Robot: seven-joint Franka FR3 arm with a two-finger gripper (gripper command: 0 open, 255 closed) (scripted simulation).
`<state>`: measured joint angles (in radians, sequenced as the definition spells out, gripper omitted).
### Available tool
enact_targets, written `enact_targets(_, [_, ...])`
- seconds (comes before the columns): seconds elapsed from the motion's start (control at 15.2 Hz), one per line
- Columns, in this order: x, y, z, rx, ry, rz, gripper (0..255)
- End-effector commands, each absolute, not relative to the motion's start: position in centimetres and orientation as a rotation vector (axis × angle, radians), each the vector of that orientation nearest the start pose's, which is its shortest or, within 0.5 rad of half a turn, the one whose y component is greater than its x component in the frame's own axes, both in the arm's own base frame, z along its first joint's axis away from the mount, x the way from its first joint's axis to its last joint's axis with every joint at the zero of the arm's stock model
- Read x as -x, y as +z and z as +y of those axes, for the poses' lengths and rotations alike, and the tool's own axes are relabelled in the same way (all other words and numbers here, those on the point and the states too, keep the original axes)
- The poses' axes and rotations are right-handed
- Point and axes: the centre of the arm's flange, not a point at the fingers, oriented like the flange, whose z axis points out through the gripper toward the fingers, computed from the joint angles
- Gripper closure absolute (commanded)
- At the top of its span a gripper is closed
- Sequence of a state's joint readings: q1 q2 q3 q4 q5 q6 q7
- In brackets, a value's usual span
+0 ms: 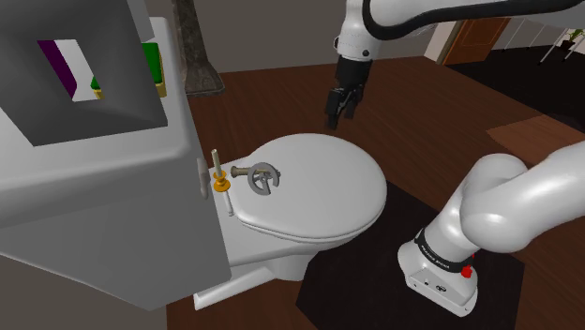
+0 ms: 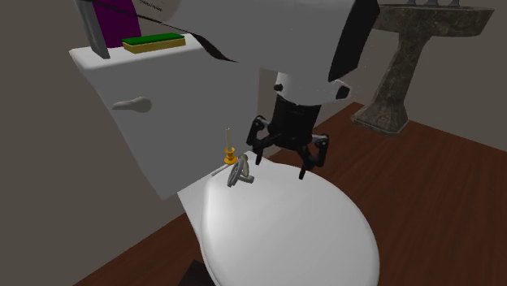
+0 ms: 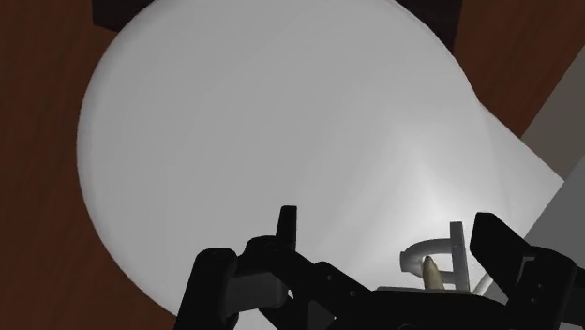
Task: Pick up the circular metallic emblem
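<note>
The emblem (image 1: 263, 178) is laid on the toilet lid (image 1: 328, 206) (near a yellow-based stick (image 1: 221, 184)). Above, the gripper (image 2: 280, 161) is held unclenched.

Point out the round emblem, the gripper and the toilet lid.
Round emblem (image 1: 263, 178), shoulder view, its grey middle.
Gripper (image 2: 281, 159), second exterior view, midway between its fingertips.
Toilet lid (image 1: 328, 192), shoulder view, bare white top.

One white toilet lid (image 1: 319, 202) bears, at its nine o'clock in the shoulder view, one grey circular emblem (image 1: 265, 180) and one thin candle on an orange base (image 1: 220, 178). There is one green-topped sponge (image 2: 154, 41), one stone pedestal basin (image 2: 410, 57), one dark mat (image 1: 412, 211), and one gripper (image 2: 280, 162) with two fingers.
</note>
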<state>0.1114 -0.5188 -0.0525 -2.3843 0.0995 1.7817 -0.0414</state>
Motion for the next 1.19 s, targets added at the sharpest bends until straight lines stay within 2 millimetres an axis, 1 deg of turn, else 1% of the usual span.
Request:
enact_targets(0.0, [-40.3, 48.5, 3.8, 2.972, 0.124, -0.167, 0])
enact_targets(0.46, [-45.8, 43.1, 7.6, 2.82, 0.114, -0.305, 0])
enact_targets(0.99, [-51.5, 37.7, 13.5, 2.639, 0.102, -0.448, 0])
enact_targets(1.12, [-51.8, 36.9, 13.8, 2.63, 0.101, -0.455, 0])
